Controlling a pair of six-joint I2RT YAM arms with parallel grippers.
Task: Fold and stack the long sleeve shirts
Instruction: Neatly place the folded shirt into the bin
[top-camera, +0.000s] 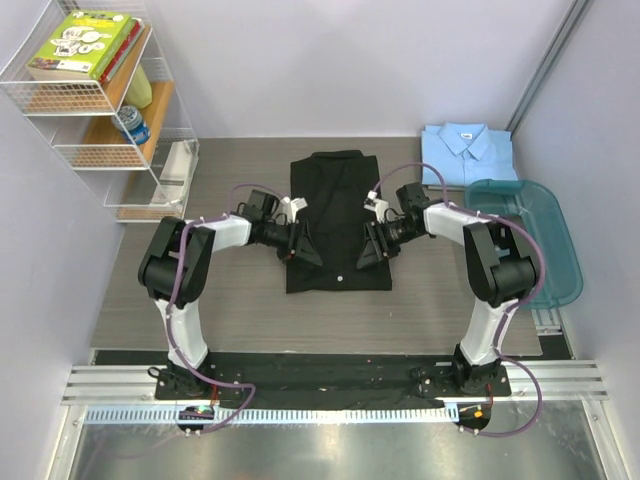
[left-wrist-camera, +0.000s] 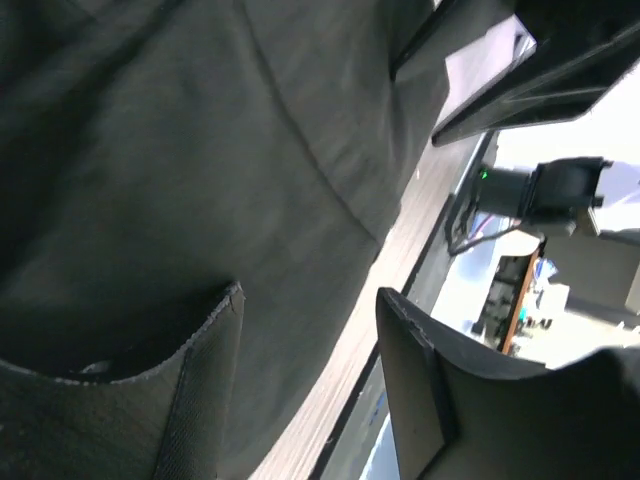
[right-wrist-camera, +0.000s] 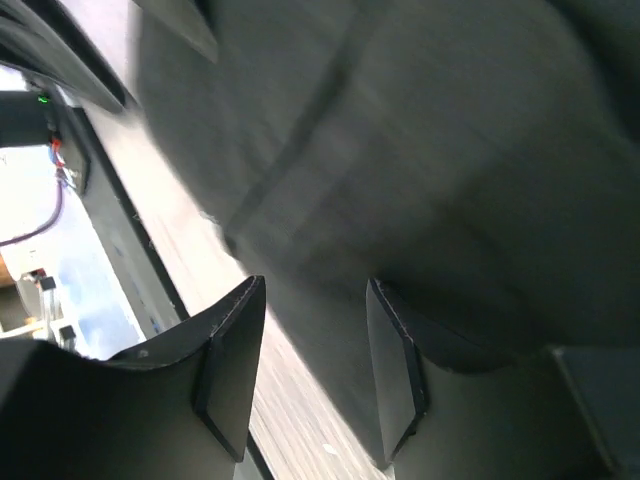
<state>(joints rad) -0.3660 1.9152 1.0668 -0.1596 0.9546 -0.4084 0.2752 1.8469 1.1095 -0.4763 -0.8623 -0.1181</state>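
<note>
Black button-front cloth shirt (top-camera: 338, 215) lay partly folded at frame centre on the grey wooden table (top-camera: 240, 300). Left gripper (top-camera: 303, 245) sat at its left edge and right gripper (top-camera: 372, 247) at its right edge. Each had its jaws apart, above the shirt's lower part, with no cloth visibly pinched. Folded light blue collared shirt (top-camera: 467, 152) lay at upper right.

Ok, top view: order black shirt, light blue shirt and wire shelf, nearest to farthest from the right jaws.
1. black shirt, centre, right beneath them.
2. light blue shirt, back right.
3. wire shelf, far back left.
</note>
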